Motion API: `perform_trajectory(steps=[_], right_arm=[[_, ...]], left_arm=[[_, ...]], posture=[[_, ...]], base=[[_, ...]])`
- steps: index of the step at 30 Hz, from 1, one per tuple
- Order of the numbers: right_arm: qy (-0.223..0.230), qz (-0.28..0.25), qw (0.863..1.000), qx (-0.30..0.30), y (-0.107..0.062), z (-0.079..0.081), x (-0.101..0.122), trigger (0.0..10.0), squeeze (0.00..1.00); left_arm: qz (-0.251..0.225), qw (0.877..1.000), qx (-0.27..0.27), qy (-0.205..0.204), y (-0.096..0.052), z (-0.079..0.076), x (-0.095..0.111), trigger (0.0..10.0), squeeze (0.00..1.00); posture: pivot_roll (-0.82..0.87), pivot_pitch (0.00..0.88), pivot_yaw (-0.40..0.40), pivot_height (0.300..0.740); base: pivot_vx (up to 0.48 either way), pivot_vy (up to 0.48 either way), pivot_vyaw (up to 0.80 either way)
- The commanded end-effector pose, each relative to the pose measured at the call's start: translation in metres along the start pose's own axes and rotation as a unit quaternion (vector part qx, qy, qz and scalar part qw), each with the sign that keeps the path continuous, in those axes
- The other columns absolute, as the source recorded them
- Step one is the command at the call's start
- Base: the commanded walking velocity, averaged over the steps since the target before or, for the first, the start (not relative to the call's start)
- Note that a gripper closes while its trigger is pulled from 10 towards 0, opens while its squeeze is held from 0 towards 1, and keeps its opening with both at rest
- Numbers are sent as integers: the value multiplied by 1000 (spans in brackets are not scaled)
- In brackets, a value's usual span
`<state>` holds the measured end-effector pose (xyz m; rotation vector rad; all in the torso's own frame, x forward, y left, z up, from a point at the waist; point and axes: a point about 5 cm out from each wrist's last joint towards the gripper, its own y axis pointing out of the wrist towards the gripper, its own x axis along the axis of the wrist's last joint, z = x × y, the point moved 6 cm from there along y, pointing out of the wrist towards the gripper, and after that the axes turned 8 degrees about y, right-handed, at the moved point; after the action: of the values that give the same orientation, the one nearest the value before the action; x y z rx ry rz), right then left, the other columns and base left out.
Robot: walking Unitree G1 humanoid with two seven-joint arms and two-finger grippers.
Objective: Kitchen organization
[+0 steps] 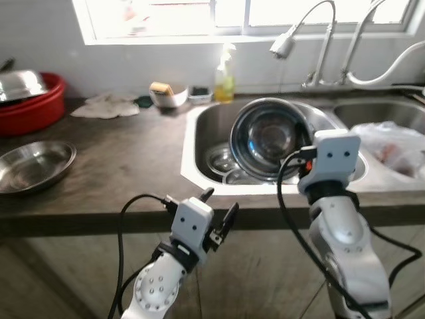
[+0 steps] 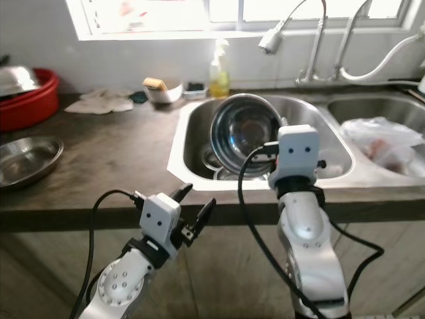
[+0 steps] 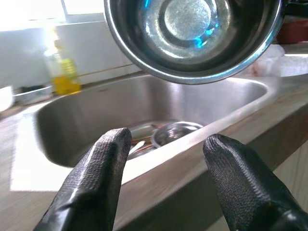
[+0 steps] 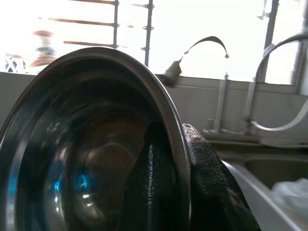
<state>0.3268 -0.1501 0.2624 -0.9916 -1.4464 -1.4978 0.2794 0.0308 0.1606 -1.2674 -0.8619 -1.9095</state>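
1. Right wrist view shows the right end effector (image 4: 180,183) pinching the rim of a big steel bowl (image 1: 269,138), with one finger inside the bowl and one outside. Pinching the thin rim this way gives it a firm hold.
2. That bowl is tipped on its edge, up over the left sink (image 1: 199,143). Its open side faces the robot. I think it is tipped so water can run off.
3. Smaller steel dishes (image 3: 175,133) sit at the bottom of that sink, under the bowl.
4. Low down, just in front of the surface (image 1: 126,173), the left end effector (image 1: 219,209) has its fingers spread wide and holds nothing. It looks ready to help.
5. On the surface to the left sits a flat steel plate (image 1: 33,166). The bowl may go near it.
6. Behind the sink stands a soap bottle (image 1: 224,74).
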Motion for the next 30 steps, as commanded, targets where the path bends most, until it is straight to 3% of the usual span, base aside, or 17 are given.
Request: perform_trajectory(steps=[1,3,5,8,12,14,20,27,30], right_arm=[[-5,-3,1000,-8,5,-10,5,10000,0],[0,0,1000,-4,6,-10,5,10000,0],[6,49,997,56,15,3,-3,10000,0],[-1,50,997,58,22,1,1,10000,0],[-19,71,997,38,45,-18,-3,10000,0],[-23,77,996,34,49,-21,-5,10000,0],[-38,196,979,30,79,-36,-45,10000,0],[-55,249,965,58,95,-32,-65,10000,0],[-55,291,953,64,99,-30,-81,10000,0]], left_arm=[[-13,1000,-2,-4,2,-3,7,10000,0],[-13,1000,-1,-7,2,-3,7,10000,0],[-4,1000,10,-6,4,1,4,10000,0],[-3,1000,12,-8,3,2,3,10000,0],[-5,1000,13,-11,3,1,4,10000,0],[-5,1000,13,-11,3,1,4,10000,0],[-3,1000,16,-14,-2,0,6,10000,0],[-2,1000,21,-16,-4,-1,10,10000,0],[-3,1000,22,-18,-6,-2,15,10000,0]], posture=[[69,44,11,740],[68,43,14,740],[70,40,9,740],[65,43,9,740],[68,53,4,740],[68,53,4,740],[86,91,-11,740],[99,121,-17,740],[102,152,-12,740]], base=[[368,-304,0],[341,0,0],[0,0,0],[0,0,0],[0,0,0],[0,0,0],[0,0,0],[0,0,0],[0,0,0]])
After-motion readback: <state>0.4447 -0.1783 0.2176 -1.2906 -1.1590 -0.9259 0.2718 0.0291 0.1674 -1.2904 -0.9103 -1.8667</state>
